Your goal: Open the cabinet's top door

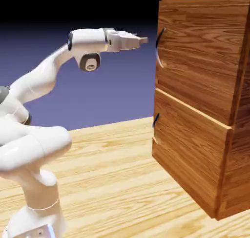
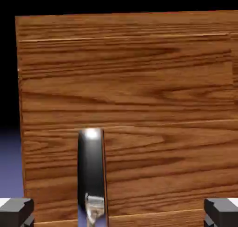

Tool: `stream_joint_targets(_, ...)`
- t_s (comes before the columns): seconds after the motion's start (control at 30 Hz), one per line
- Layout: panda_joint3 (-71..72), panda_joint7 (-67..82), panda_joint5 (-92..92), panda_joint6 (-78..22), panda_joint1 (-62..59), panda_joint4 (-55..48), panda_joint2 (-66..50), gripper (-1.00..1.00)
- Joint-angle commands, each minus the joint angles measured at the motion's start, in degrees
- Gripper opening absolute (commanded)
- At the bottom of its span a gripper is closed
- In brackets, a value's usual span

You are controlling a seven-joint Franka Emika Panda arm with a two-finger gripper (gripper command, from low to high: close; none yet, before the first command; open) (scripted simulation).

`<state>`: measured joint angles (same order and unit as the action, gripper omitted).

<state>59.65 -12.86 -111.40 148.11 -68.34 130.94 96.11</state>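
Note:
The cabinet (image 1: 238, 154) of reddish-brown wood stands at the right of the exterior view. Its top door (image 1: 205, 51) carries a dark curved handle (image 1: 159, 48) at its left edge. My gripper (image 1: 144, 39) points level at that door, a short gap left of the handle and slightly above its middle. In the hand view the top door (image 2: 167, 170) fills the picture, with the handle (image 2: 91, 170) upright, left of centre. The gripper (image 2: 119, 214) is open; its fingertips (image 2: 16, 212) sit wide apart at the bottom corners, gripping nothing.
Below the top door is the shorter lower panel (image 1: 190, 149) with its own small dark handle (image 1: 156, 120). The cabinet rests on a light wooden table (image 1: 112, 173). My white arm (image 1: 39, 86) rises from the lower left.

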Motion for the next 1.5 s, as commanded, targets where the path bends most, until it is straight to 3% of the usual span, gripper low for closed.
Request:
stream_joint_targets(0.0,1.3,0.7,-2.5,-0.6,-1.5,-0.7,1.4,1.00)
stream_joint_targets(0.2,3.0,2.1,-7.1,-0.3,-9.8,-8.2,-0.2,1.00)
stream_joint_targets(0.23,3.0,2.1,-7.1,-0.3,-9.8,-8.2,-0.2,-1.00)
stream_joint_targets(0.6,-4.8,20.4,-16.6,-16.0,6.3,12.5,1.9,-1.00)
stream_joint_targets(0.9,-20.4,32.8,-10.6,-34.1,18.4,29.7,2.0,-1.00)
stream_joint_targets(1.17,-37.0,39.8,1.3,-46.8,21.2,36.0,-0.5,-1.00)
stream_joint_targets(1.47,-55.7,47.3,17.1,-59.2,21.3,36.5,-8.1,-1.00)
